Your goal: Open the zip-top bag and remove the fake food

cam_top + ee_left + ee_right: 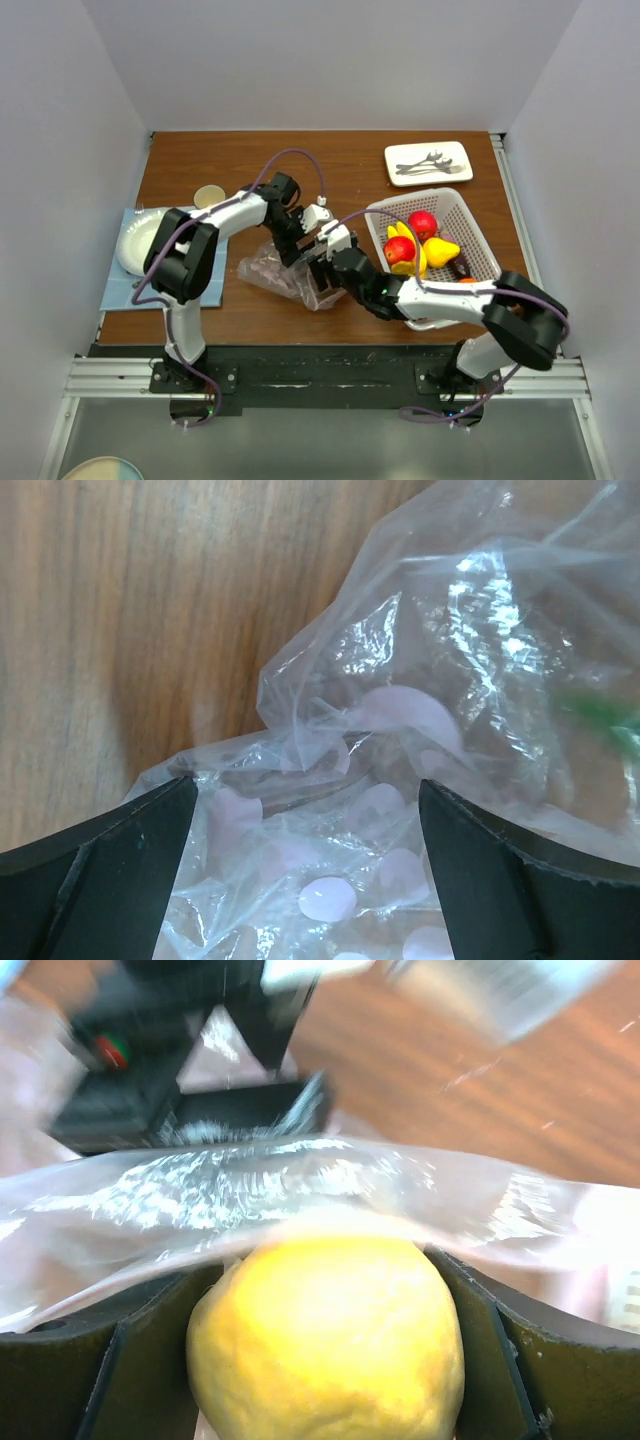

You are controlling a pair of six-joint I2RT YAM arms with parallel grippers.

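The right gripper (322, 1278) clasps a yellow piece of fake food (325, 1360) between its fingers, just under the clear film of the zip-top bag (300, 1195), while the left gripper (305, 805) hangs spread wide over the crumpled bag on the wooden table (120, 630)

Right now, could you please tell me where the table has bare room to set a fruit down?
The table is bare along the back, between the beige cup and the cutlery tray. The zip-top bag takes the middle; the basket fills the right, the blue mat the left.
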